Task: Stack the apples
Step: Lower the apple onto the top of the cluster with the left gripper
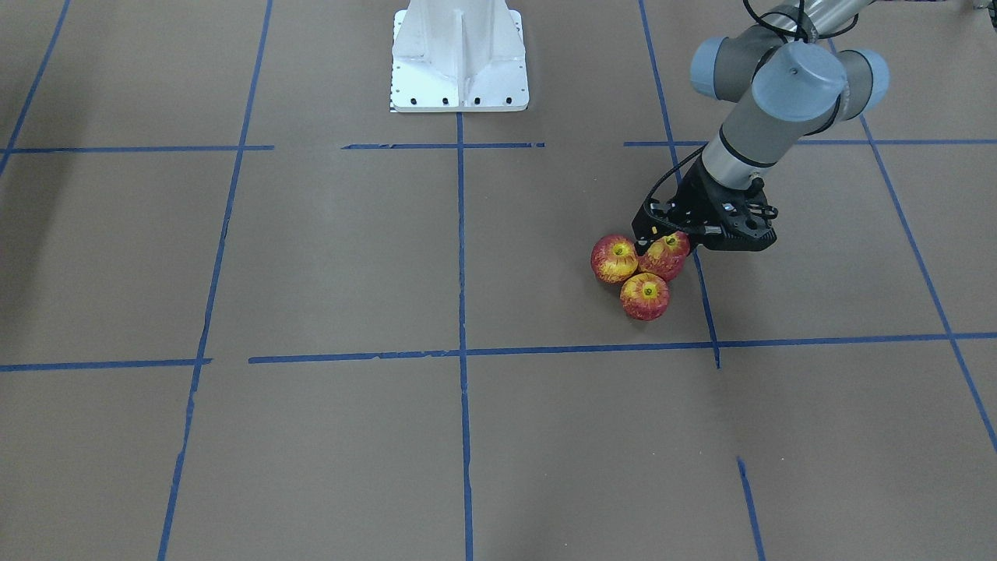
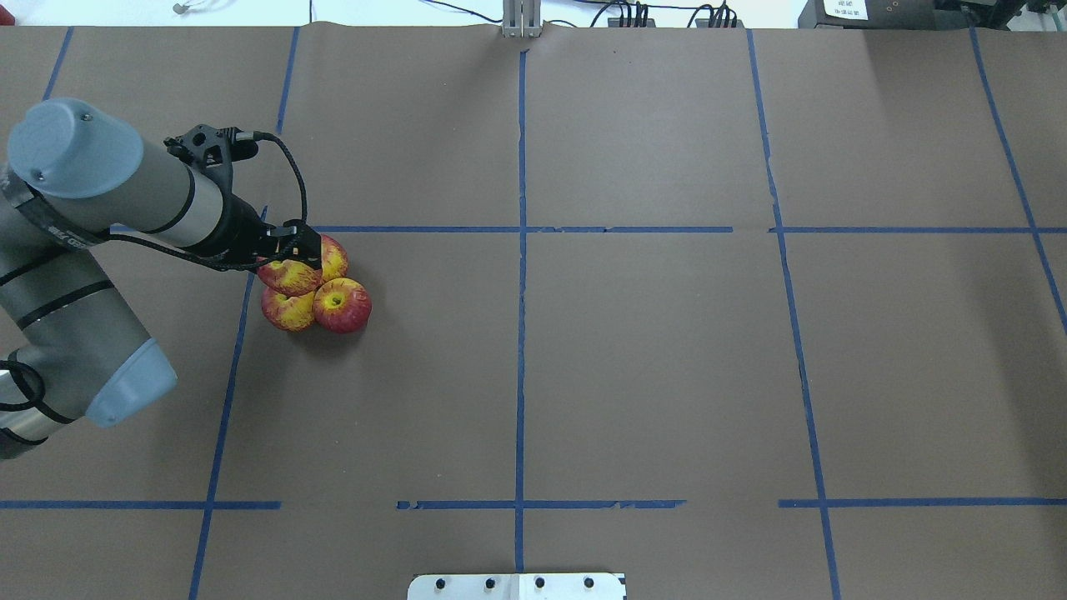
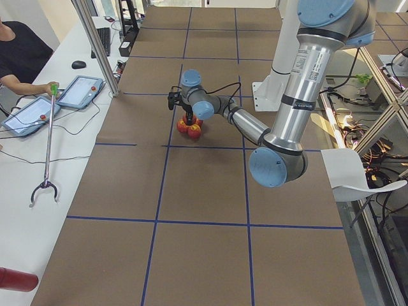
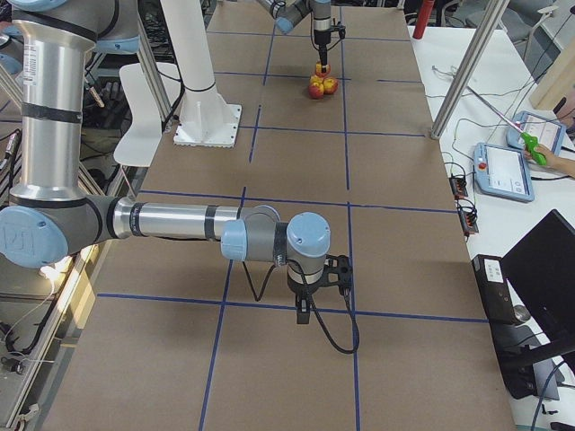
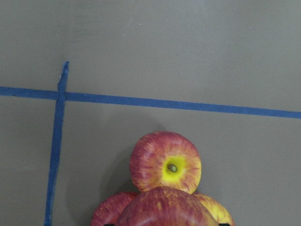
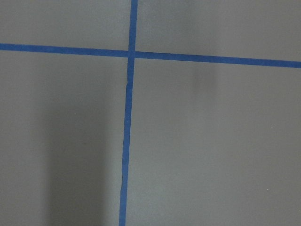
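Note:
Three apples lie in a tight cluster on the brown table: in the overhead view one at the front right, one at the front left and one behind. My left gripper is shut on a fourth apple and holds it right over the cluster. In the front-facing view the held apple sits under the gripper, beside two others. The left wrist view shows the held apple close at the bottom. My right gripper shows only in the right side view; I cannot tell its state.
The white robot base stands at the middle of the table's robot side. Blue tape lines divide the brown surface into squares. In the left side view an operator holds a grabber stick beside the table, near tablets.

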Controlling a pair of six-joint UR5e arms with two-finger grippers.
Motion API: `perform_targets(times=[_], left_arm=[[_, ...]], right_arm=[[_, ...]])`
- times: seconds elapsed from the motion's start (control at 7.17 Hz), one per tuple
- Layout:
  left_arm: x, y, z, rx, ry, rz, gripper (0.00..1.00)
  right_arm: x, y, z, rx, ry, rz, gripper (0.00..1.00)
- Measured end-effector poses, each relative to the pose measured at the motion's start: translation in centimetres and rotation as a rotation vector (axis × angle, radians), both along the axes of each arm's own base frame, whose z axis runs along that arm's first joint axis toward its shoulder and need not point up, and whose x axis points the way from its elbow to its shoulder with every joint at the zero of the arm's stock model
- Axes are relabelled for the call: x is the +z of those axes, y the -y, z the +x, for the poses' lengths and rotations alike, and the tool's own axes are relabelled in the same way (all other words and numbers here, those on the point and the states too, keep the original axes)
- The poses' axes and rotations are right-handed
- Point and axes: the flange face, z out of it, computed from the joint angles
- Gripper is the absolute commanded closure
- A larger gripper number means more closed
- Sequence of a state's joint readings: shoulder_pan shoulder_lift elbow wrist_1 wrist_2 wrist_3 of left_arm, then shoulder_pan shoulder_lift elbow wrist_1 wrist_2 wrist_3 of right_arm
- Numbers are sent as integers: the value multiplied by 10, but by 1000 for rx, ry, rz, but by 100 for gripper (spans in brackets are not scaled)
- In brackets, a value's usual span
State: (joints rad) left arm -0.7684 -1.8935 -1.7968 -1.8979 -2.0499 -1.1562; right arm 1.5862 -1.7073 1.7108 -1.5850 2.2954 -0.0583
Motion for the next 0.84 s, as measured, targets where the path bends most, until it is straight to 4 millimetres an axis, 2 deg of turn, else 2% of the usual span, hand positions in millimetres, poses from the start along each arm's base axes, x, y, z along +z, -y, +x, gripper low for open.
perform_targets(times=[0.42, 0.7, 0.84], left_arm=[[-5, -3, 14, -19, 46, 16, 100], [-6, -4, 20, -11, 56, 12, 90], [-5, -5, 23, -7, 59, 10, 76]], right_arm=[[0, 0, 0, 0, 0, 0, 0], [0, 0, 0, 0, 1, 0, 0], [0, 0, 0, 0, 1, 0, 0]])
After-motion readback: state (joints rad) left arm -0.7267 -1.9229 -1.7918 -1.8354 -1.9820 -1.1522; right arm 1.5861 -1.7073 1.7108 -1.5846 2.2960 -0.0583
